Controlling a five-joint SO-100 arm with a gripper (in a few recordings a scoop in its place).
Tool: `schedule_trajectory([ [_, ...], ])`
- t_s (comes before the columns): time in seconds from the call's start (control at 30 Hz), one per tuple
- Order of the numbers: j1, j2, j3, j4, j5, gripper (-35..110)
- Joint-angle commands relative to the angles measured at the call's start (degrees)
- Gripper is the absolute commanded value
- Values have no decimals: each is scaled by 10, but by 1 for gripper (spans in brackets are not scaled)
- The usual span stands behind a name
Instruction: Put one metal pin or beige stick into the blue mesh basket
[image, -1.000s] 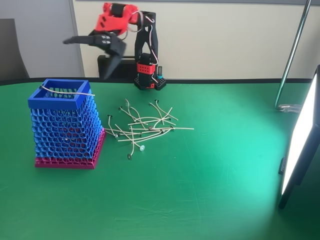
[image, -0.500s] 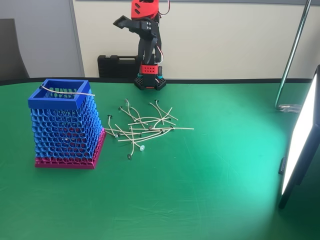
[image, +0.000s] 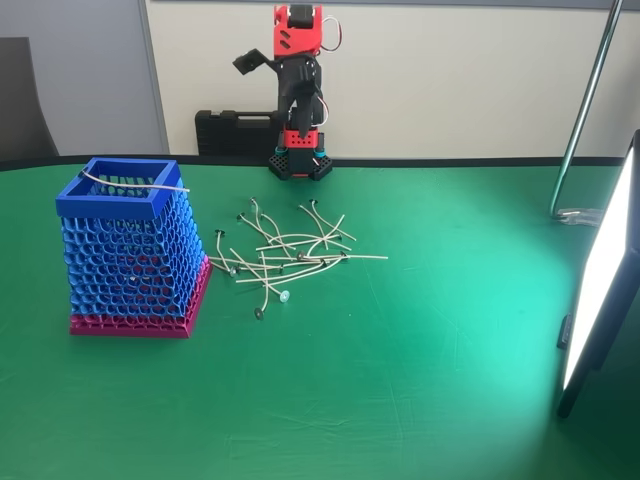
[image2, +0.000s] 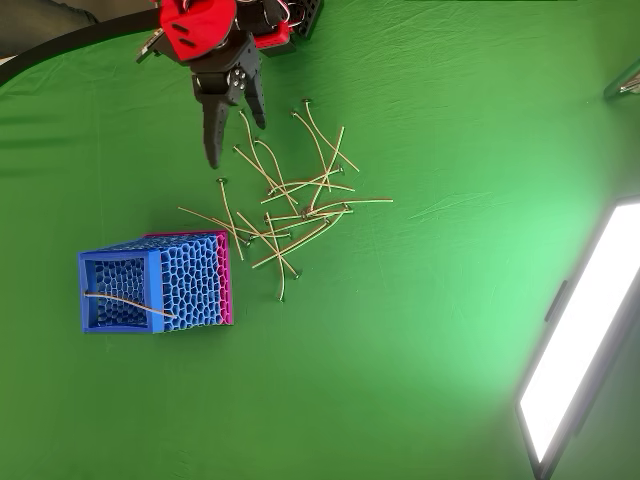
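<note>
While one beige stick (image2: 128, 301) lay across the blue mesh basket's (image2: 92, 291) rim, the jaws (image2: 232, 130) hung open and empty, well away above the pile (image2: 285, 205).

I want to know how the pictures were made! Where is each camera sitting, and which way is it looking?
Fixed view: sits raised above the table's front edge, looking across the green table toward the wall; the arm stands folded upright at the back, its gripper raised high.
Overhead view: hangs above, looking straight down; the arm enters from the top edge, its gripper with the jaws apart, pointing at the pin pile.
Both show: the blue mesh basket with a beige stick lying across its rim, the pile, and the bright light panel at the right.
</note>
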Motion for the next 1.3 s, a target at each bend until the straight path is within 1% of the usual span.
schedule_trajectory([
  [0.0,0,52,26,-15,-19,26],
  [0.07,0,83,40,-15,-23,9],
  [0.17,-4,123,68,-16,-32,1],
  [0.4,-11,192,127,-17,-83,1],
  [0.67,-11,287,218,-42,-130,1],
  [0.83,3,287,248,-62,-143,1],
  [1.03,20,287,328,-120,-183,1],
  [1.13,25,287,395,-178,-192,1],
  [1.27,28,287,485,-285,-213,1],
])
